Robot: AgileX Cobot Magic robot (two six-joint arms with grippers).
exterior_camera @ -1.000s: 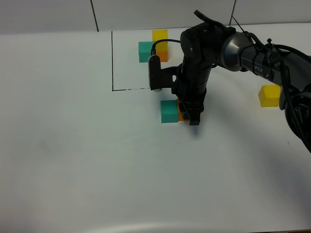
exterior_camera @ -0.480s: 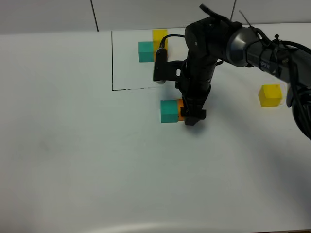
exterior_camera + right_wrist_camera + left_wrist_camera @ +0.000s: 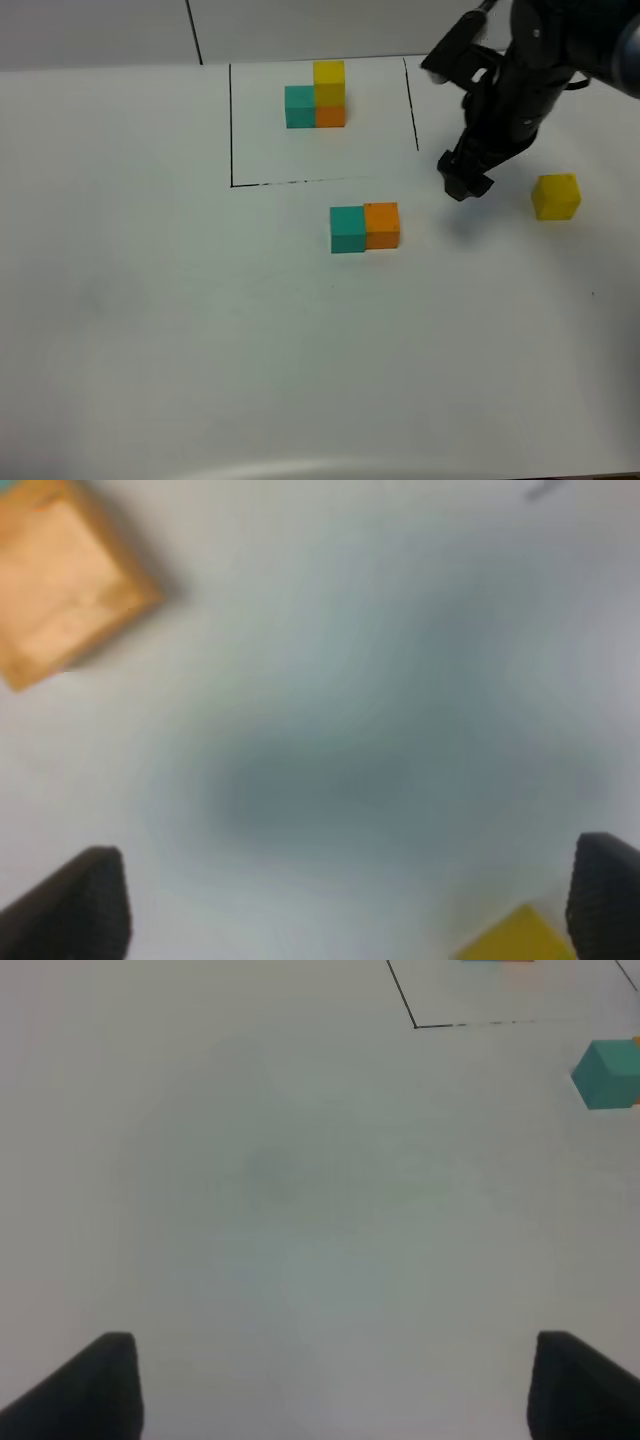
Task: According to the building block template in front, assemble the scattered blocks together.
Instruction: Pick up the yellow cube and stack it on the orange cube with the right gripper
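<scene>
- We find two of the scattered blocks already together on the white table point(image 3: 200, 330): the teal cube point(image 3: 348, 229) and the orange cube point(image 3: 381, 225) sit side by side with their faces touching. In the high view the teal one is on the left.
- This pair lies just outside the front line of the black rectangle point(image 3: 231, 125).
- The yellow cube point(image 3: 555, 196) lies alone, well apart to the right of the pair.
- Inside the rectangle, towards the far side of the table, stands the building block template point(image 3: 329, 100): teal joined to orange, with yellow atop the orange.
- We see the right gripper point(image 3: 462, 180) hanging between the orange cube and the yellow cube, touching neither. In its wrist view the jaws are spread wide over bare table.
- In its own view the left gripper point(image 3: 335, 1390) has its jaws apart and holds nothing. The teal cube shows far ahead of it.
</scene>
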